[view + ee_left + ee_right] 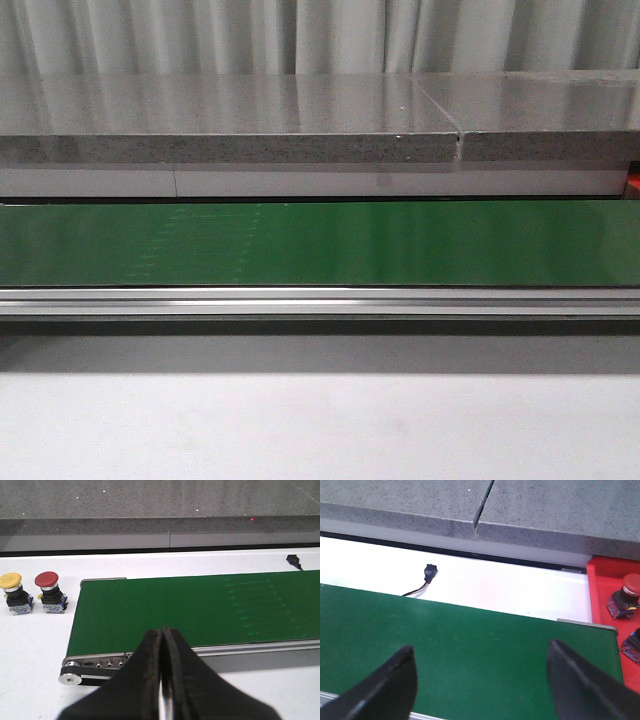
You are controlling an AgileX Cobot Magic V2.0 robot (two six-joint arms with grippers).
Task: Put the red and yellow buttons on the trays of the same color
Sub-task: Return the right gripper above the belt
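Two buttons stand side by side on the white table (35,645) just off the end of the belt (200,610): a yellow button (12,581) and a red button (47,580), each a smooth domed mushroom cap on a black collar over a blocky blue-grey base. They are close together but apart, both upright. The belt is a flat, matte green strip with faint pale streaks, framed by a ribbed aluminium rail (320,302) and ending at a small metal roller (70,679). The left gripper (162,680) hovers over the belt's near edge, its black, worn fingers pressed together with nothing between them. The right gripper (480,680) hangs over the far end of the belt with its black fingers spread wide and empty. Beside that end sits a glossy red tray (605,582) holding another red-capped button (626,596) and part of a second base at the edge of view. Behind runs a speckled grey stone ledge (230,130), and a small black connector (430,573) with thin wires lies on the white surface.
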